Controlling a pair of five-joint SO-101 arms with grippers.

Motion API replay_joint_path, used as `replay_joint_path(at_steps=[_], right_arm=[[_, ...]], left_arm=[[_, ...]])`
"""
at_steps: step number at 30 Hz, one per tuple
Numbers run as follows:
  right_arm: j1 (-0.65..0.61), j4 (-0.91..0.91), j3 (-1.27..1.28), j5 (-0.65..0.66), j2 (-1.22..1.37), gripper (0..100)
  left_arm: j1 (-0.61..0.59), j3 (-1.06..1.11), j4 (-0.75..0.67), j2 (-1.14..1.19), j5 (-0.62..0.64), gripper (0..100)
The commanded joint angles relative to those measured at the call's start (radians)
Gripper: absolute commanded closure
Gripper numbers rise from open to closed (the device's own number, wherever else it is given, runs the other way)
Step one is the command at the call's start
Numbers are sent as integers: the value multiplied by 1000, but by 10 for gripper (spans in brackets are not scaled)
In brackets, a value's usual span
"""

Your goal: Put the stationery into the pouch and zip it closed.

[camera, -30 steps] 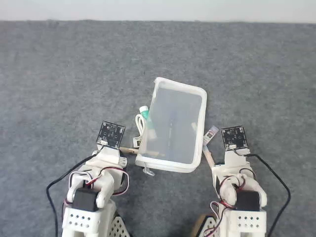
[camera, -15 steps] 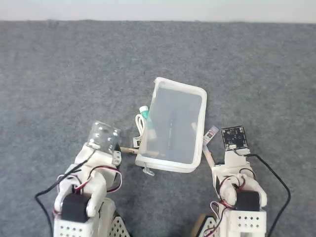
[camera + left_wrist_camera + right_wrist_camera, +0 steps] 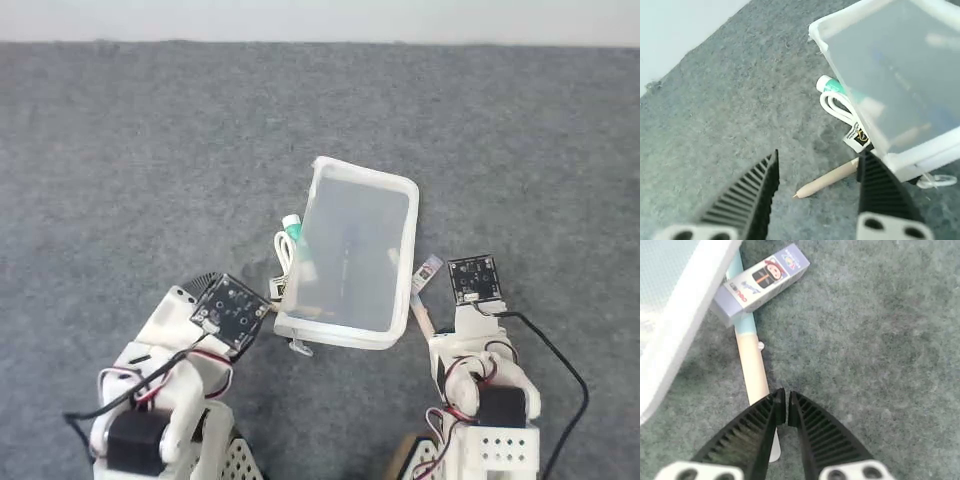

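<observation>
The left gripper (image 3: 819, 159) hung wide open and empty above a pencil (image 3: 826, 182) poking out from under the pouch (image 3: 357, 250), which lay mid-mat (image 3: 120, 150). A green-capped tube (image 3: 832, 86) and a cord (image 3: 836, 106) lay at its left edge, a box (image 3: 760, 276) and a pen (image 3: 753, 369) at its right. The right gripper (image 3: 786, 400) was closed on nothing above that pen.
</observation>
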Motion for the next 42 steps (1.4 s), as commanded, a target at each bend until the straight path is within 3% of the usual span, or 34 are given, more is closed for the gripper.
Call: replay_joint_path(at_steps=[1, 12, 32, 42], right_arm=[[-8, -5, 21, -8, -18, 993], [-8, -5, 21, -8, -18, 993], [-7, -5, 21, -8, -18, 993], [-5, -5, 21, -8, -18, 993]], left_arm=[[21, -35, 17, 160, -52, 734], [210, -162, -41, 631, -60, 724], [218, -183, -623, 1073, 144, 724], [219, -489, -187, 1103, 95, 724]])
